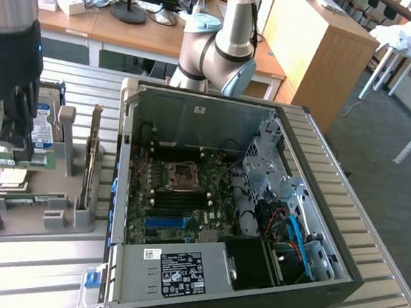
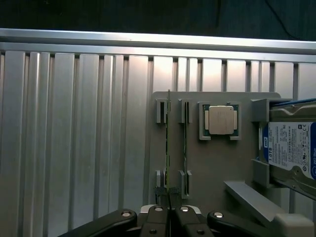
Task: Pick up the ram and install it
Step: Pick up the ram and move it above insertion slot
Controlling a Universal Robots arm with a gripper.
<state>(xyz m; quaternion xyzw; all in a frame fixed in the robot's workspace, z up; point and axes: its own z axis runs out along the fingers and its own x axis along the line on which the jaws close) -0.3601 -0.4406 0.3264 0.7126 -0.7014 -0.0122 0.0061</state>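
Gripper (image 2: 169, 198) pinches the upright ram (image 2: 168, 133) by its top edge. It looks light, stiff and fragile; best held by bare edges.

Tool (image 2: 169, 198) clamped on ram (image 2: 168, 140) end, ram edgewise above grey holder (image 2: 217, 170); processor chip (image 2: 220, 120) nearby

A ribbed aluminium bench (image 1: 37, 269) is spreading across the lower part of the exterior view, its grooves catching pale, even light. Along the top of the frame, wooden desks (image 1: 80, 24) are standing in a row, one of them carrying a dark monitor stand (image 1: 128, 12). A tall wooden cabinet (image 1: 322, 56) is rising at the upper right. Dark grey carpet (image 1: 395, 207) is covering the floor down the right side, where white table legs (image 1: 383, 69) are slanting and daylight is brightening the far upper corner.
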